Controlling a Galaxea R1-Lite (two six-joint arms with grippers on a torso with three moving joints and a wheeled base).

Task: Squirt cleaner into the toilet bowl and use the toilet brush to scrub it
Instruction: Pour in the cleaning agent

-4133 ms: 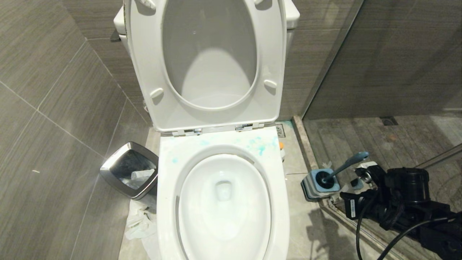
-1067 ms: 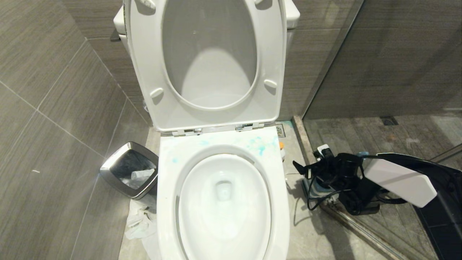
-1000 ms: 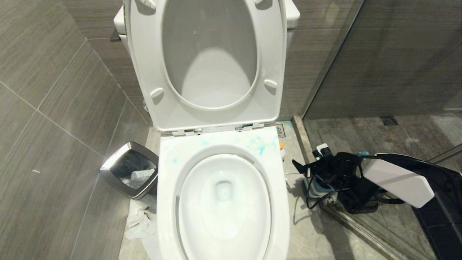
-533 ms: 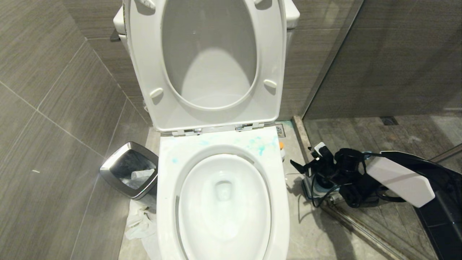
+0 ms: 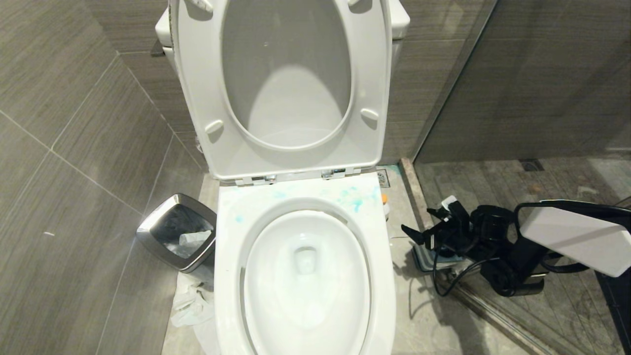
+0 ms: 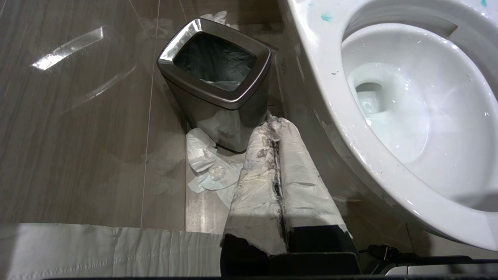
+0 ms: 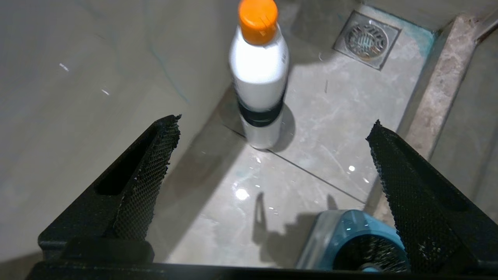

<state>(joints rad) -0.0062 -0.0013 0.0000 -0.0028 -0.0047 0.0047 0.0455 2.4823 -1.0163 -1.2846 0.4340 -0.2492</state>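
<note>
A: Head view first. What could go wrong around the toilet bowl?

B: The right gripper sits low beside the bowl's right flank, jaws wide apart, empty, right over the brush holder. The brush itself is hidden under the arm. A careless sweep there could, I'd judge, knock the holder over. Turquoise cleaner is already splashed on the glossy ceramic rim behind the bowl opening, so more may miss too.

A: Left wrist view?

B: The left gripper is closed, its paper-wrapped fingers together, parked by the bowl's left side near the steel-rimmed bin. Crumpled tissue lies at the bin's foot.

A: Right wrist view?

B: The cleaner bottle, smooth white plastic with an orange cap, stands upright on wet polished floor beside the bowl's base, ahead of the mesh-textured pads. Slim, tall, on a slick tile: an off-centre squeeze would likely tip it. Black bristles of the toilet brush show in the blue holder.
</note>
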